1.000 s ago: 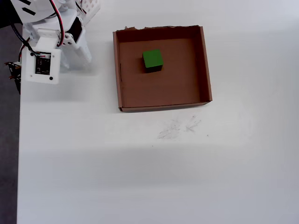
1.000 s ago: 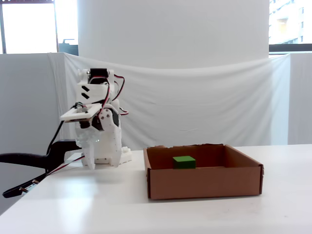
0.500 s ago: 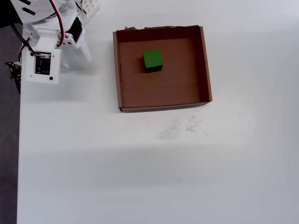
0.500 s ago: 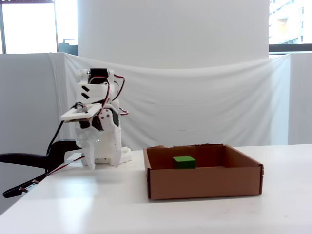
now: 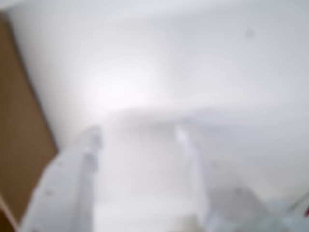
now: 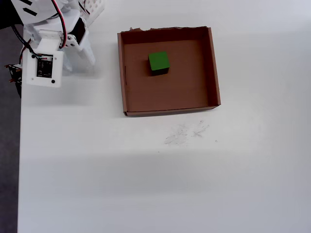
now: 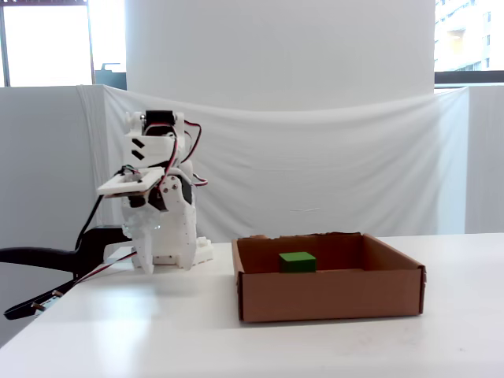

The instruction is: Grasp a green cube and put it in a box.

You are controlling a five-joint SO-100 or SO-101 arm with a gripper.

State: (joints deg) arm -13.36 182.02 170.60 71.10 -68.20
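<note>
The green cube (image 6: 158,62) lies inside the brown cardboard box (image 6: 170,110), in its far middle part, resting on the floor. In the fixed view the cube (image 7: 297,262) shows above the box's front wall (image 7: 327,295). My gripper (image 6: 89,58) is folded back by the arm's base, well left of the box and low over the table. In the blurred wrist view its two white fingers stand apart around the gripper point (image 5: 137,131), with only white table between them. It holds nothing.
The arm's base and a white circuit-board housing (image 6: 43,68) sit at the table's far left corner, with cables hanging over the edge. A brown strip (image 5: 19,145) fills the wrist view's left edge. Faint scuff marks (image 6: 184,133) lie in front of the box.
</note>
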